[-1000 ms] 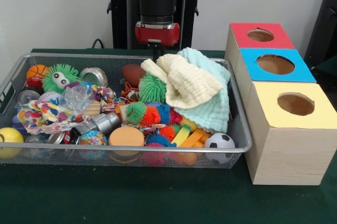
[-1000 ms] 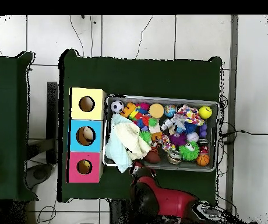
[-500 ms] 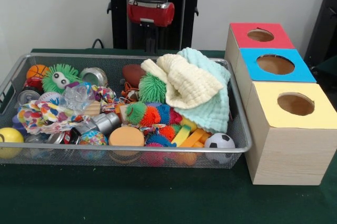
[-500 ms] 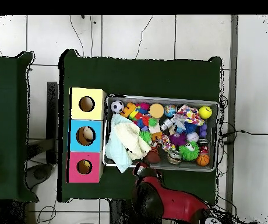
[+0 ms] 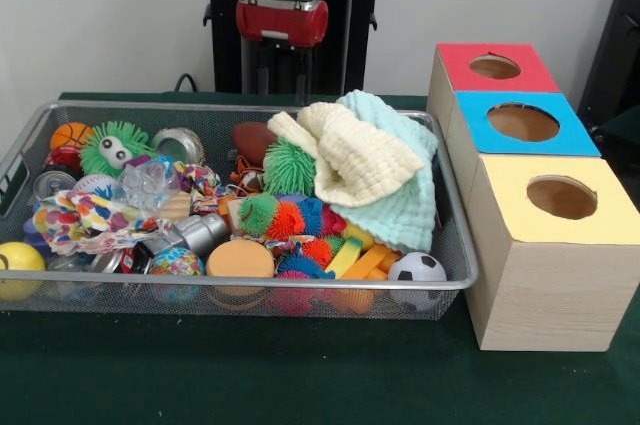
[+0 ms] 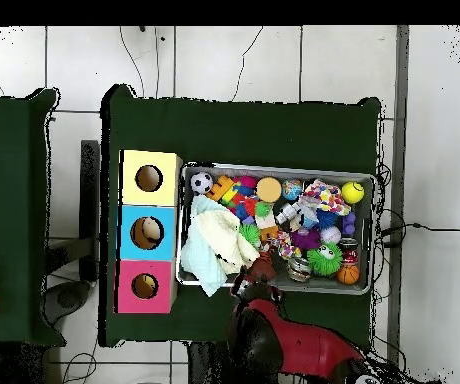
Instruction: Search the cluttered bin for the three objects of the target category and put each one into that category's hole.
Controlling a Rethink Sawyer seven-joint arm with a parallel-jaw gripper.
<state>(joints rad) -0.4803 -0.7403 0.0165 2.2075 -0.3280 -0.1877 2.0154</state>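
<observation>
1. While the gripper (image 5: 283,70) hangs above the far rim of the bin (image 5: 240,285), dark against the pedestal, its fingers are apart. In the front view the bin sits on the green worktop, left of the three boxes, packed full. Nothing shows which category is wanted, so a wrong pick is the first risk.
2. A cream cloth (image 5: 350,160) lies on a mint cloth (image 5: 400,205) over the bin's right part. Targets may lie hidden beneath, and a descent here would likely catch fabric and drag neighbours out.
3. Round toys such as the soccer ball (image 5: 417,268) and the green spiky ball (image 5: 289,167) lie touching others; a squeeze off centre could squirt them away.
4. From overhead, the gripper (image 6: 242,288) sits at the bin's (image 6: 274,167) edge nearest the robot, just beside the cloths (image 6: 219,240). A low sweep could strike the wire wall.
5. The yellow hole (image 6: 149,179), blue hole (image 6: 149,232) and red hole (image 6: 145,286) sit close together in a row; a release slightly off could land on a lid or in the wrong one.
</observation>
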